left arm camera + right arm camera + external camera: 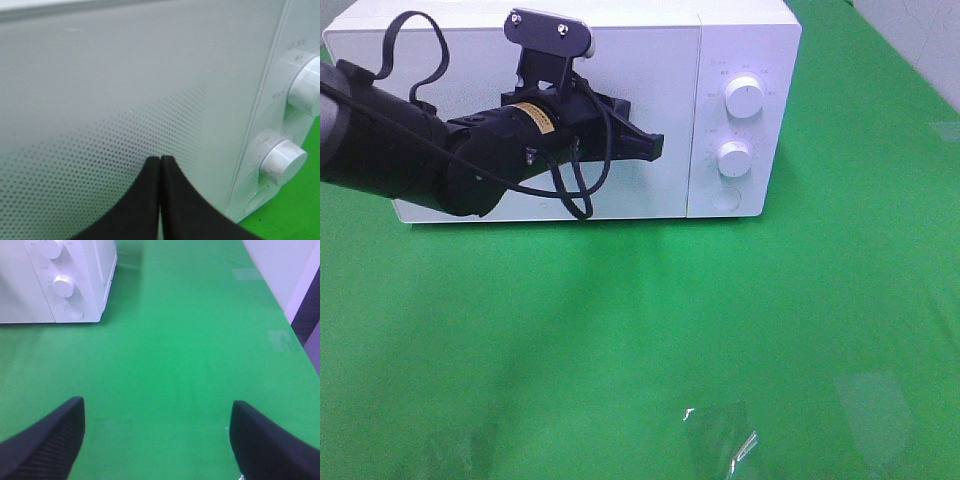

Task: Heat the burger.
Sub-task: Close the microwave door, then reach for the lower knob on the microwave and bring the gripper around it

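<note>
The burger is out of view in every frame. A white microwave (650, 110) stands at the back of the green table with its door closed. My left gripper (655, 147) is shut with nothing in it, its tips at the door close to the right edge. In the left wrist view the two black fingers (161, 162) press together right in front of the dotted door panel (100, 150). My right gripper (157, 427) is open and empty above bare green table, to the right of the microwave (65, 285).
Two white knobs (744, 98) (733, 156) and a round button (725, 198) sit on the microwave's control panel. The left arm's black body (410, 150) crosses in front of the door. Clear tape patches (720, 440) mark the green cloth near the front edge.
</note>
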